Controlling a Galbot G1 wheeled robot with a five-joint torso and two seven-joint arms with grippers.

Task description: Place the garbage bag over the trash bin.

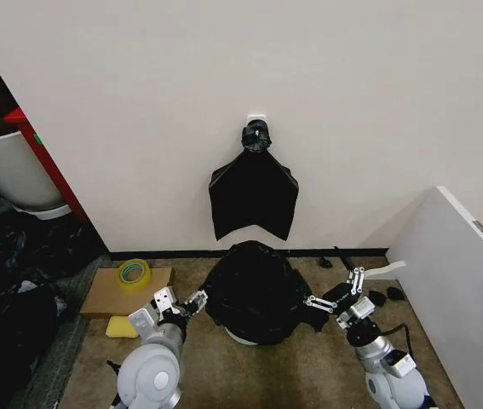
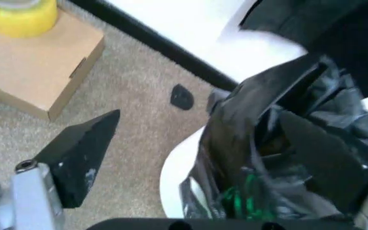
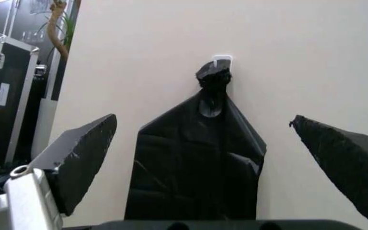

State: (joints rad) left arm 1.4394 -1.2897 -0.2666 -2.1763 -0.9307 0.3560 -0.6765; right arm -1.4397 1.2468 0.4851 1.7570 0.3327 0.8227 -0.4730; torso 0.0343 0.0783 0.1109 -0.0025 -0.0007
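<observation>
The garbage bag (image 1: 254,290) is a crinkled black mound draped over the trash bin, whose white wall (image 1: 239,338) peeks out at the bottom. In the left wrist view the bag (image 2: 280,153) hangs over the bin's white side (image 2: 178,182). My left gripper (image 1: 183,300) sits just left of the bag, open, with one dark finger (image 2: 82,153) beside the bin. Just right of the bag is my right gripper (image 1: 335,290), also open. Its two dark fingers (image 3: 82,158) point at the wall with nothing between them.
A flat black bundle (image 1: 254,200) with a knotted top hangs from a wall hook above the bin. A cardboard box (image 1: 105,294) with a yellow tape roll (image 1: 134,273) lies to the left, a yellow sponge (image 1: 122,326) beside it. A white panel (image 1: 462,273) stands on the right.
</observation>
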